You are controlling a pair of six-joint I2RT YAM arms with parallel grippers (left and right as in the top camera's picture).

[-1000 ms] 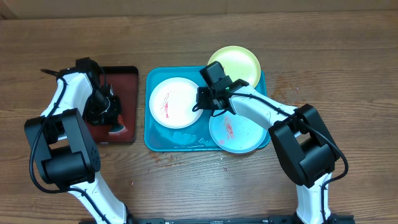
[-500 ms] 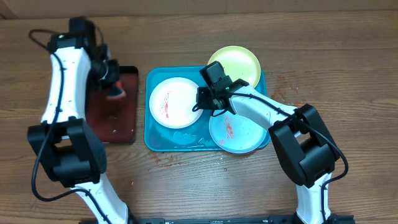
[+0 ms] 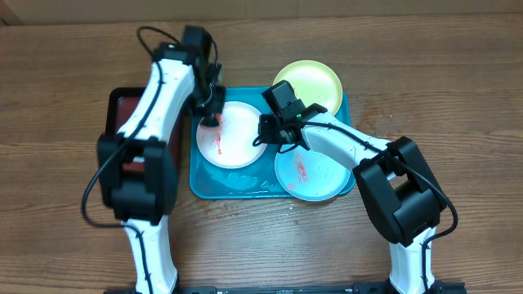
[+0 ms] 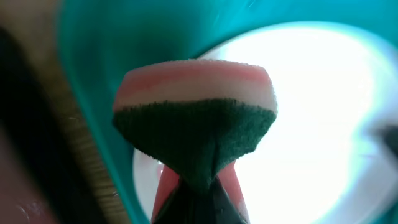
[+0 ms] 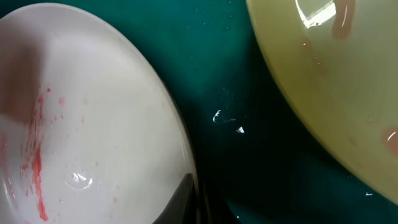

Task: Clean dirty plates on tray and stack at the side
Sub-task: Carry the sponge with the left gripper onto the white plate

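The white plate, with red smears, lies at the left of the turquoise tray. The yellow-green plate sits at the tray's back right. The mint plate, smeared red, sits at the front right. My left gripper is shut on a pink and green sponge over the white plate's back left edge. My right gripper is shut on the white plate's right rim, one finger on top. The right wrist view also shows the yellow-green plate.
A dark red black-rimmed tray lies left of the turquoise tray, partly hidden by my left arm. Clear smears or droplets sit on the turquoise tray's floor in front of the white plate. Wooden table surrounds both trays.
My left arm has swung right from the dark red tray, carrying the sponge, to the white plate's back left edge. My right arm and the plates have not moved.
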